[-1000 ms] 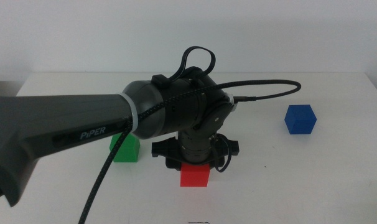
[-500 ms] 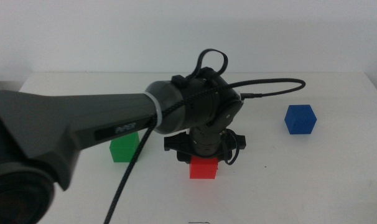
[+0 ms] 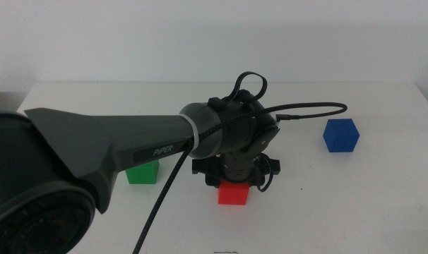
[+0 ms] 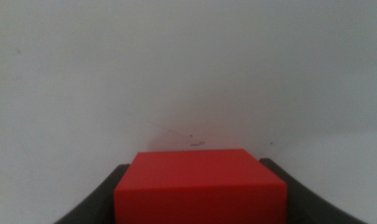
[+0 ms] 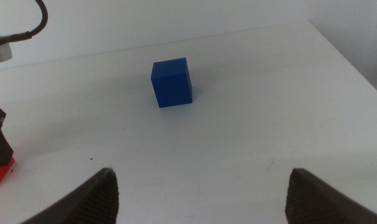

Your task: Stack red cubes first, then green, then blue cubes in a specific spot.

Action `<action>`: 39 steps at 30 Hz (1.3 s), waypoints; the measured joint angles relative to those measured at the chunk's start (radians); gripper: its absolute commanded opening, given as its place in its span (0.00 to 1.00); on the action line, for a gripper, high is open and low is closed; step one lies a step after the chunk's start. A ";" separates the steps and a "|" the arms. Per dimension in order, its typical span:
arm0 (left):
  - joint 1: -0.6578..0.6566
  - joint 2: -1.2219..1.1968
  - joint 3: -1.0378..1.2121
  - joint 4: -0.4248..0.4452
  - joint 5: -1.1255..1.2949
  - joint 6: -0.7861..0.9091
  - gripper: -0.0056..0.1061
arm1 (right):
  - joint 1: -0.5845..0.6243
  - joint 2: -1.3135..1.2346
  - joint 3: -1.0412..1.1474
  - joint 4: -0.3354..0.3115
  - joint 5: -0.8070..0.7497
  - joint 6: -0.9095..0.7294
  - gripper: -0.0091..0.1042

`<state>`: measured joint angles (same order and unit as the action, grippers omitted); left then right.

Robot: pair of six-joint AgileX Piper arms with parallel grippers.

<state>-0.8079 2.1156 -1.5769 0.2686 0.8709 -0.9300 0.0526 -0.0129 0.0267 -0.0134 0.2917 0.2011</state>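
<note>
Red cube (image 3: 234, 193) — one, gripped by left end effector (image 4: 201, 186); green (image 3: 143, 171), blue (image 3: 340, 135) — apparently one each.

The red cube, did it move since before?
Yes. The red cube, held in the left hand, has slid right, farther from the green cube and nearer the blue cube.

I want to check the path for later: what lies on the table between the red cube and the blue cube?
Only bare white table lies between the red cube and the blue cube in the middle view; the left tool holds the red one.
</note>
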 measured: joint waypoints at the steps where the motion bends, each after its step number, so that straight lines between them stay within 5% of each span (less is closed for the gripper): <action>1: 0.000 0.001 0.000 0.000 -0.004 0.000 0.04 | 0.000 0.000 0.000 0.000 0.000 0.000 0.83; 4: 0.000 0.001 0.000 -0.005 -0.005 -0.002 0.07 | 0.000 0.000 0.000 0.000 0.000 0.000 0.83; 9: 0.000 0.001 0.000 -0.006 -0.003 -0.015 0.65 | 0.000 0.000 0.000 0.000 0.000 0.000 0.83; 14: 0.000 0.000 0.000 0.018 0.001 -0.015 0.89 | 0.000 0.000 0.000 0.000 0.000 0.000 0.83; 39: 0.002 -0.343 0.000 0.007 0.177 0.139 0.89 | 0.000 0.000 0.000 0.000 0.000 0.000 0.83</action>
<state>-0.8061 1.7729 -1.5769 0.2760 1.0477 -0.7913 0.0526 -0.0129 0.0267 -0.0134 0.2917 0.2011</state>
